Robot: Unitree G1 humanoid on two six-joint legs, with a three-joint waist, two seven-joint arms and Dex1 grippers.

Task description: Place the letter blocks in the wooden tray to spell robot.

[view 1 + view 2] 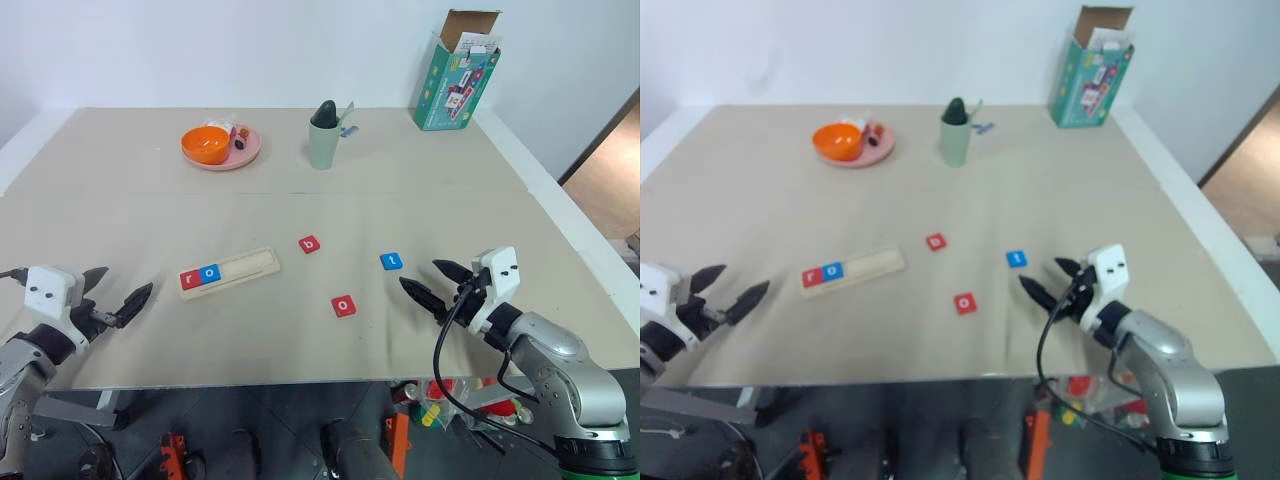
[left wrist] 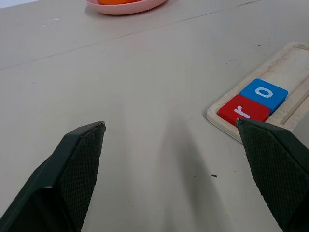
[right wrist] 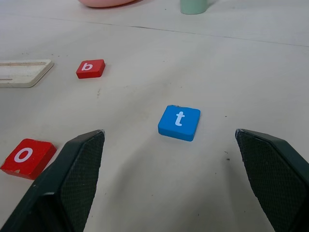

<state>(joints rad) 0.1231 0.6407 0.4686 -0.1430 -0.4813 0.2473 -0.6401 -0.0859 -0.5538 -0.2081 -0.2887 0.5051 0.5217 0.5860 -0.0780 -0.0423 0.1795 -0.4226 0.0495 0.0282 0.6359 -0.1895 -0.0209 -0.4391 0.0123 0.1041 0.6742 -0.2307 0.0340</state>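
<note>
The wooden tray [image 1: 230, 273] lies at the table's centre left, holding a red r block [image 1: 190, 279] and a blue o block [image 1: 209, 272] at its left end. Loose on the table are a red b block [image 1: 310, 243], a blue t block [image 1: 391, 261] and a red o block [image 1: 343, 305]. My left gripper [image 1: 113, 294] hovers open near the front left edge, left of the tray. On the right my right gripper [image 1: 432, 281] is open too, just right of the t block [image 3: 179, 122], with nothing between its fingers.
A pink plate [image 1: 246, 153] with an orange bowl [image 1: 205, 144] stands at the back left. A green cup [image 1: 323, 139] is at the back centre, and a teal carton [image 1: 457, 73] at the back right corner. The table's front edge runs just under both grippers.
</note>
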